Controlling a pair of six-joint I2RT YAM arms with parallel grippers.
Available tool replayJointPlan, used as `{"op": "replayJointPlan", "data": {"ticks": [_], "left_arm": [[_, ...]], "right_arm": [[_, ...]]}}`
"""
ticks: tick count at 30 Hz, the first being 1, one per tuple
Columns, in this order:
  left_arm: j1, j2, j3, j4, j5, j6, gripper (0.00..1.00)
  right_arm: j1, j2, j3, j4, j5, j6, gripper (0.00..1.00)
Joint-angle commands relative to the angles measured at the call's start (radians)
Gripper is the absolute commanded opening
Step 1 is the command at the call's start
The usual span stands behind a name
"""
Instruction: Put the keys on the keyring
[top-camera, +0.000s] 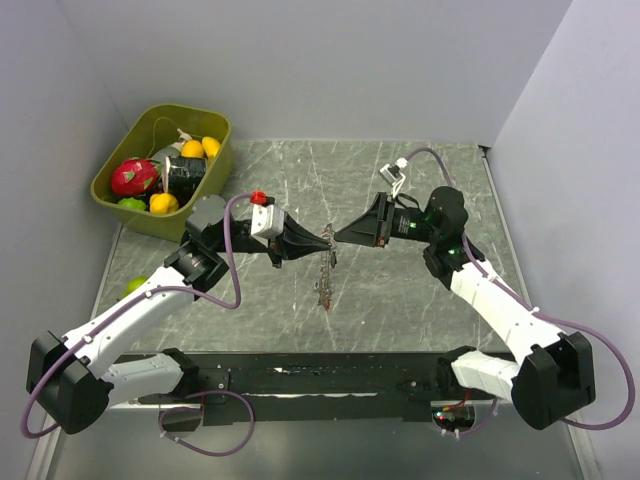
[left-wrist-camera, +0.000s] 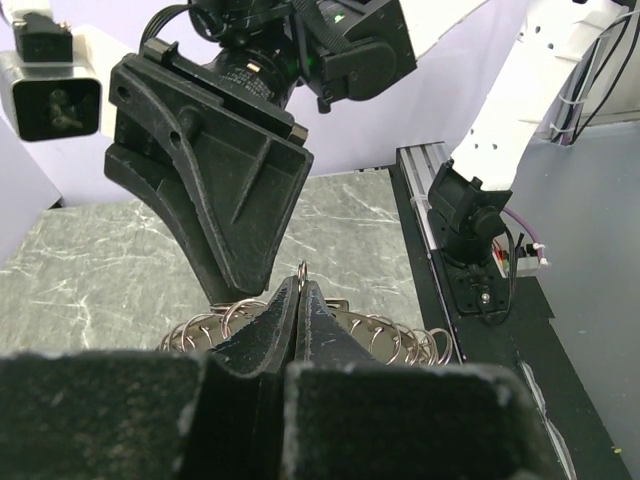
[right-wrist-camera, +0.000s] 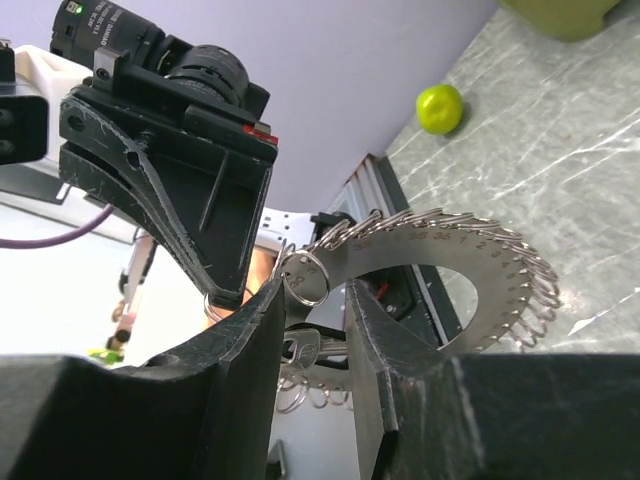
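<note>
Black mounting rail (top-camera: 330, 378) runs along the near edge and carries both arm bases. At the far left corner of the grey marbled table (top-camera: 400, 300) sits an olive bin (top-camera: 112, 196) full of toy fruit and a dark can. A small green ball (top-camera: 135, 285) lies near the table's left edge, just beside the left arm (top-camera: 140, 315). None of these stands between the grippers and their work.

The left gripper (top-camera: 326, 241) reaches in toward the middle of the table with its jaws pressed together. In its wrist view the fingertips pinch a thin wire loop (left-wrist-camera: 302, 268) that pokes up between them. The keyring (top-camera: 325, 272) hangs edge-on just below the two grippers. From the right wrist it shows as a flat metal ring (right-wrist-camera: 480, 250) stamped with numbers and fringed with many small wire loops.

The right gripper (top-camera: 338, 237) meets the left one tip to tip. Its fingers (right-wrist-camera: 260, 330) stand apart on either side of a small split ring (right-wrist-camera: 303, 277) at the keyring's rim. That ring touches one finger and is clear of the other. A silvery key (right-wrist-camera: 300, 347) hangs in the gap below it, not filling it. The white right arm (top-camera: 500, 310) trails back toward the near right corner.
</note>
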Motion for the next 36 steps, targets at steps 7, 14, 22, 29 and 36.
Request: {"op": "replayJointPlan", "data": {"ticks": [7, 14, 22, 29, 36], "left_arm": [[0.004, -0.015, 0.027, 0.075, 0.031, 0.001, 0.01], [0.004, -0.022, 0.022, 0.055, 0.015, 0.008, 0.01], [0.004, -0.048, 0.022, -0.031, -0.027, 0.079, 0.04], [0.001, -0.105, 0.024, -0.156, 0.039, 0.246, 0.69], [0.003, -0.079, 0.060, -0.175, -0.056, 0.148, 0.72]], "right_arm": [[-0.002, 0.027, -0.006, 0.162, -0.041, 0.076, 0.33], [-0.002, -0.002, -0.007, 0.128, -0.022, 0.045, 0.00], [-0.001, -0.077, 0.074, -0.171, 0.056, -0.242, 0.00], [-0.001, -0.088, 0.120, -0.257, 0.070, -0.364, 0.00], [-0.002, -0.080, 0.135, -0.234, 0.026, -0.410, 0.00]]}}
